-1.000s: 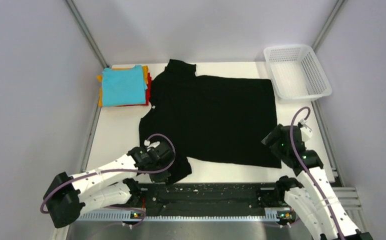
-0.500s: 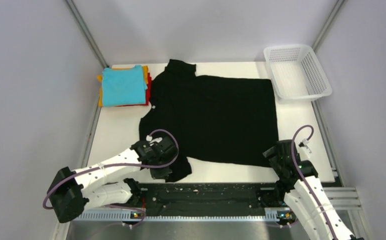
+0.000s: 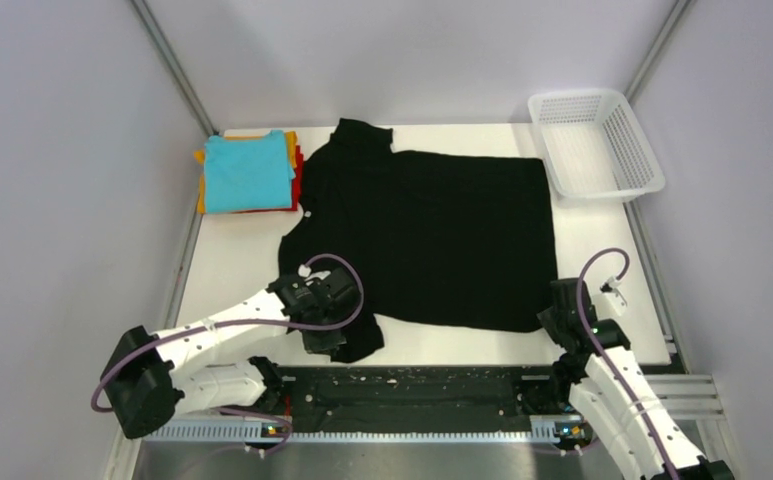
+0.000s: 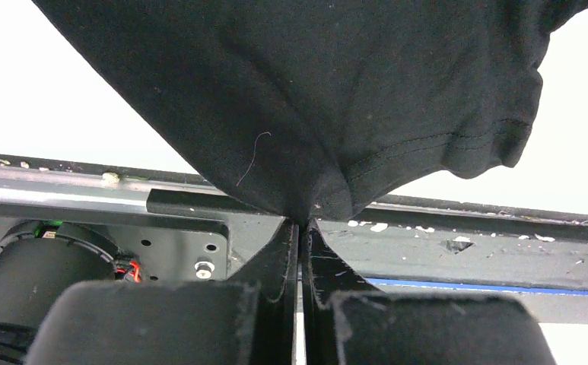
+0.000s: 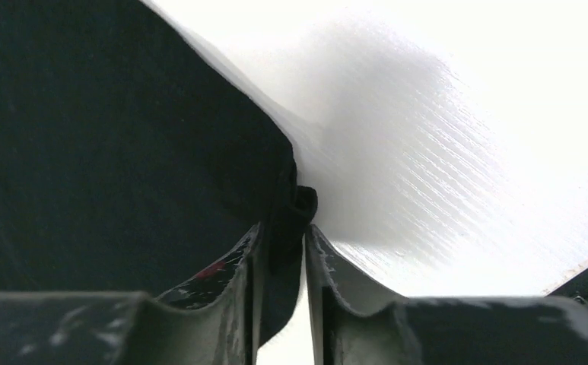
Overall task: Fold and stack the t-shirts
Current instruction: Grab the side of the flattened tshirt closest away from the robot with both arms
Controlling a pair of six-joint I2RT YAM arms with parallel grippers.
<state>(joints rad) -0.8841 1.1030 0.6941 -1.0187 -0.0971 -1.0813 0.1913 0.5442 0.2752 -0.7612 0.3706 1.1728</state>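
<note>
Black t-shirt (image 3: pixel 422 240) lies spread flat over the middle of the table (image 3: pixel 232 270), collar end to the left, hem to the right, near the white mesh basket (image 3: pixel 594 145) in the far-right corner.

L gripper (image 3: pixel 328 342) is at the shirt's near-left sleeve. In the wrist view its jaws are pressed together on a pinch of black cloth (image 4: pixel 313 91), the gripper (image 4: pixel 300 226) holding the fabric bunched and lifted, sleeve hem stitching hanging just to the right. The dark base rail (image 4: pixel 458 251) w/ white specks shows behind it.

R gripper (image 3: pixel 560 318) is at the near-right corner of the shirt. Wrist view: jaws clamped on the shirt edge (image 5: pixel 108 137), a bit of the corner poking up between the gripper (image 5: pixel 283 232) tips, bare white table to the right.

Folded stack sits at the far-left, touching the black shirt's shoulder area: teal tee (image 3: pixel 247 172) on top, orange-yellow tee (image 3: pixel 201 185) peeking out below, red tee (image 3: pixel 298 178) showing at the right edge. Can't tell exact order of the lower two.
</note>
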